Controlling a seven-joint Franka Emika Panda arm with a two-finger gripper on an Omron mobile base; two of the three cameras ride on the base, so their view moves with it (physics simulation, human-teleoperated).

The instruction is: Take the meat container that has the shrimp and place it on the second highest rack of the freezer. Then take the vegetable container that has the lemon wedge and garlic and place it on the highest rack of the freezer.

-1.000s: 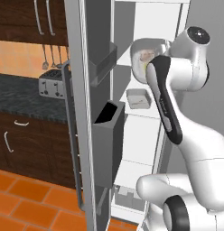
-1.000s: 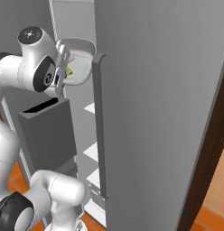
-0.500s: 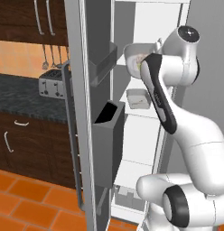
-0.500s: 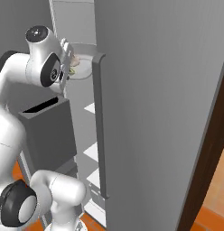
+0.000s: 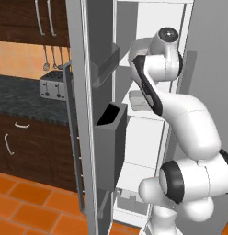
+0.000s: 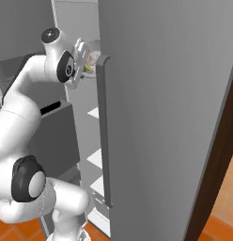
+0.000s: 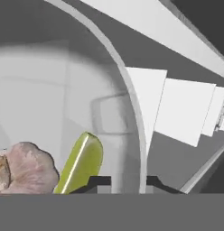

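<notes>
The vegetable container point(image 7: 64, 99) is a round pale bowl holding the yellow-green lemon wedge point(image 7: 81, 164) and the pinkish garlic point(image 7: 28, 167). My gripper point(image 7: 128, 181) is shut on the bowl's rim, one fingertip inside and one outside. In the right base view the gripper point(image 6: 82, 55) holds the container point(image 6: 92, 52) at the top of the freezer's white interior; I cannot tell whether it rests on the highest rack. In the left base view my arm hides part of the bowl. A white tray point(image 5: 138, 100) sits on a shelf below the hand, its contents hidden.
The freezer door point(image 5: 81, 114) stands open on the left, with grey door bins point(image 5: 109, 147) facing the interior. Lower white shelves point(image 6: 94, 113) show beside a closed grey door with a long handle point(image 6: 103, 132). A toaster point(image 5: 54, 85) stands on the dark counter.
The hand has carried the vegetable container further into the top of the freezer. It showed in the left base view before and now lies partly behind my arm.
</notes>
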